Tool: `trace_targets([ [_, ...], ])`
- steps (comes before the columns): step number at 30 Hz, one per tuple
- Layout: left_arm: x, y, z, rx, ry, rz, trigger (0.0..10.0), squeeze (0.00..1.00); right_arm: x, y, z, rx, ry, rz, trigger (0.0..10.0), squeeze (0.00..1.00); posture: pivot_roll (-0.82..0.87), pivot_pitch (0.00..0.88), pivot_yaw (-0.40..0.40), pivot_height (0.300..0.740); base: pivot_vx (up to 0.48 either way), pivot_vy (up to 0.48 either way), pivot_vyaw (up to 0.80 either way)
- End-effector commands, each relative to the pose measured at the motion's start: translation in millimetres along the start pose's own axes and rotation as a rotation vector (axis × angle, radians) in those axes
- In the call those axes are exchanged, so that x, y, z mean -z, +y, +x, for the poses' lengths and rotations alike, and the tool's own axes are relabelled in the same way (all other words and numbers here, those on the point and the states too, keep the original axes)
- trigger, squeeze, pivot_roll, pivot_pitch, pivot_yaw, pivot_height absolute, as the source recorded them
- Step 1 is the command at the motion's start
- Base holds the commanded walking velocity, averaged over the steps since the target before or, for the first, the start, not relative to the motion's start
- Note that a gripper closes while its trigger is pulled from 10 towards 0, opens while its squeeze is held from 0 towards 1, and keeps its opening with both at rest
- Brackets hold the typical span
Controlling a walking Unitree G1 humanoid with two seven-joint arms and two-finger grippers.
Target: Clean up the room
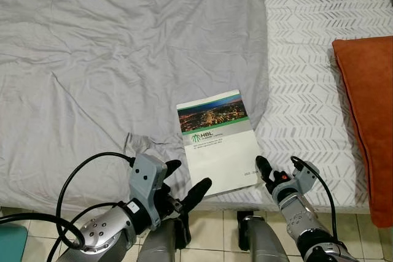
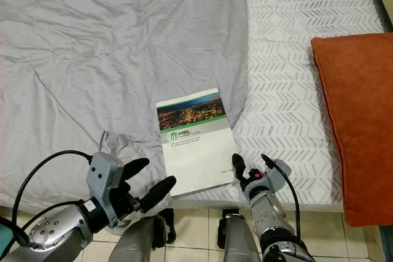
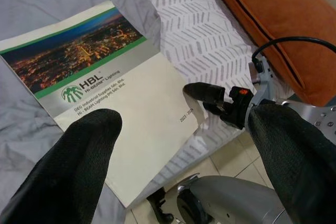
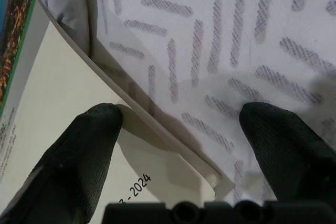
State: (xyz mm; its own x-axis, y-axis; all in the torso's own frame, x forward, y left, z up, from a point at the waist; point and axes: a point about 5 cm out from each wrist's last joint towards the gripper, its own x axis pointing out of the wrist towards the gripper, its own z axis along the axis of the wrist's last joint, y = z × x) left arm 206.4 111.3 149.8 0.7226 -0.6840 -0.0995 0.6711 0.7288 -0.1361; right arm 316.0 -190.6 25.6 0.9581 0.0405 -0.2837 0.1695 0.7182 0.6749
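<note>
A white booklet (image 1: pixel 218 145) with a green stripe and a night city photo lies flat on the bed, close to its front edge. My left gripper (image 1: pixel 189 176) is open just left of the booklet's near corner, well above the mattress. My right gripper (image 1: pixel 279 173) is open at the booklet's near right corner. In the right wrist view one finger (image 4: pixel 89 129) touches the booklet (image 4: pixel 58 93) at its edge, and the corner lies between the two fingers. The other finger (image 4: pixel 281 129) hovers over the patterned sheet. The left wrist view has the booklet (image 3: pixel 110 93) ahead of the spread fingers.
A crumpled grey duvet (image 1: pixel 123 59) covers the bed's left part. A white sheet with grey chevrons (image 1: pixel 307 59) covers the right part. An orange pillow (image 1: pixel 368 121) lies at the far right. Beige tiled floor (image 1: pixel 209 228) runs below the bed edge, with a teal object (image 1: pixel 9 237) at the lower left.
</note>
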Motion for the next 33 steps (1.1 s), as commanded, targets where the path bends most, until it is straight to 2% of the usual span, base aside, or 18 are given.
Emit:
trace_targets([
  [1,4,-6.6,-3.3,0.018,0.021,-0.019,10.0,0.00,23,-5.3,-6.5,0.015,0.083,0.056,10.0,0.00,0.13,0.569,0.125,0.740,0.000,0.000,0.00],
  [4,5,-8.2,-3.8,0.022,0.023,-0.020,10.0,0.00,28,-1.4,-6.2,-0.023,0.118,0.075,10.0,0.00,0.13,0.570,0.122,0.740,0.000,0.000,0.00],
  [11,15,-14.7,-7.7,0.038,0.061,-0.009,10.0,0.00,36,11.4,-4.4,-0.130,0.177,-0.010,10.0,0.00,0.12,0.568,0.111,0.740,0.000,0.000,0.00],
  [12,17,-15.9,-7.8,0.038,0.065,-0.013,10.0,0.00,38,14.1,-4.5,-0.152,0.191,-0.043,3.5,0.00,0.12,0.568,0.110,0.740,0.000,0.000,0.00],
  [13,17,-16.2,-7.7,0.038,0.066,-0.015,10.0,0.00,39,14.6,-4.6,-0.155,0.196,-0.058,0.6,0.00,0.12,0.568,0.110,0.740,0.000,0.000,0.00],
  [14,17,-16.3,-7.3,0.037,0.065,-0.016,10.0,0.00,40,14.6,-4.9,-0.156,0.201,-0.068,0.0,0.00,0.12,0.567,0.108,0.740,0.000,0.000,0.00],
  [23,26,-18.5,-9.0,0.036,0.089,-0.029,10.0,0.00,44,8.1,-8.3,-0.130,0.226,-0.098,0.0,0.00,0.12,0.574,0.104,0.740,0.000,0.000,0.00],
  [33,29,-17.8,-8.5,0.021,0.091,-0.036,10.0,0.00,42,8.8,-7.6,-0.138,0.218,-0.099,0.0,0.00,0.11,0.573,0.098,0.740,0.000,0.000,0.00],
])
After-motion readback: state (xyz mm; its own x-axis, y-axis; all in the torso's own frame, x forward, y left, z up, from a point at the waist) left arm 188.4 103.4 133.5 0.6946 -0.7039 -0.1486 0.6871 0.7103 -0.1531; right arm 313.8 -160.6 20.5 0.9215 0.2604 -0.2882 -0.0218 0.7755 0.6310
